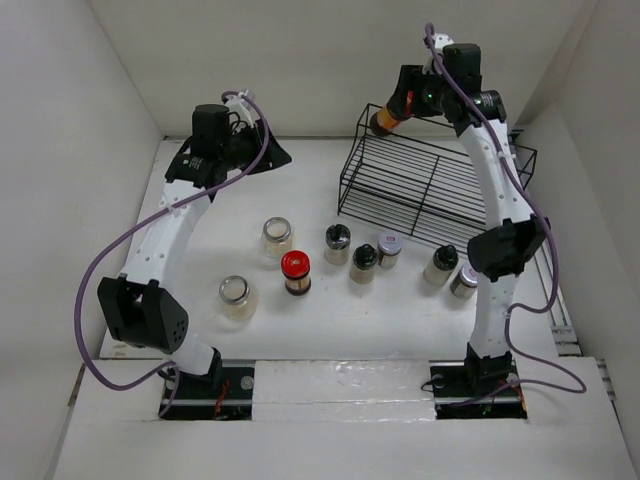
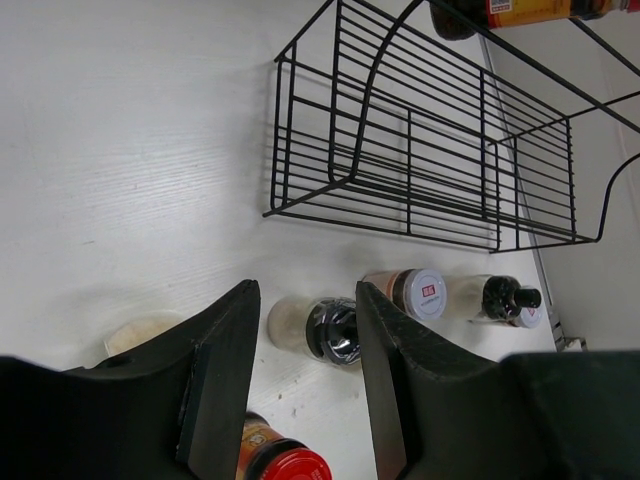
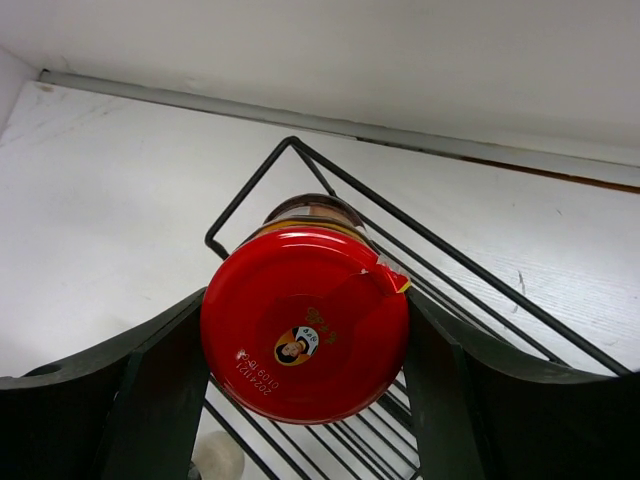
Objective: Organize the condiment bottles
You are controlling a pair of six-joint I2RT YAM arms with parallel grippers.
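Note:
My right gripper (image 1: 398, 108) is shut on a red-lidded jar (image 1: 384, 121) with brown contents, held above the back left corner of the black wire rack (image 1: 430, 180). In the right wrist view the red lid (image 3: 305, 320) sits between my fingers over the rack's corner (image 3: 292, 142). Several more jars stand on the table in front of the rack: a red-lidded one (image 1: 295, 272), two clear-lidded (image 1: 277, 237) (image 1: 237, 296), black-lidded (image 1: 337, 242) (image 1: 363, 262) (image 1: 441, 264) and silver-lidded (image 1: 388, 249) (image 1: 464, 280). My left gripper (image 1: 265, 150) is open and empty, raised at the back left.
The left wrist view looks down between its fingers (image 2: 220, 380) on a black-lidded jar (image 2: 325, 328), a silver-lidded jar (image 2: 410, 293), the red-lidded jar (image 2: 285, 462) and the rack (image 2: 420, 170). White walls enclose the table on three sides.

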